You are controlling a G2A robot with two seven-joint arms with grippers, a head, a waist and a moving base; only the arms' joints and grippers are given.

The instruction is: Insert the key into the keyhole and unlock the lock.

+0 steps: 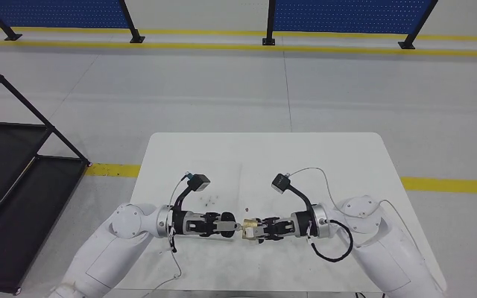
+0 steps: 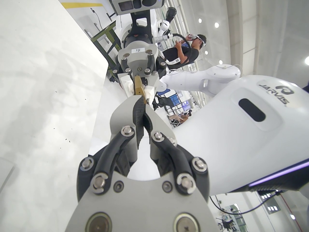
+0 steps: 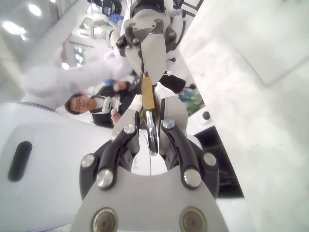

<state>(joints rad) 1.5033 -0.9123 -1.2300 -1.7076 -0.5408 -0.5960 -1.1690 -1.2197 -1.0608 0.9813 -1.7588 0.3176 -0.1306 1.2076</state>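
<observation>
Within the right tool (image 3: 149,106) sits the lock (image 3: 147,94).

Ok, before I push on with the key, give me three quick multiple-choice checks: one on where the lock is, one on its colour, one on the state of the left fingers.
1. Where is the padlock?
A) held in the right gripper, above the table
B) lying flat on the table
C) on the black rack

2. What colour is the padlock's body?
A) red
B) black
C) brass

3. The fingers of the left gripper are:
A) spread wide
B) shut, tips at the padlock's end
C) pressed flat on the table

Answers:
1 A: the right wrist view shows the fingers clamped on the padlock's sides, clear of the tabletop.
2 C: the body is brass, under a silver shackle.
3 B: in the left wrist view the black pads meet right at the brass end.
</observation>
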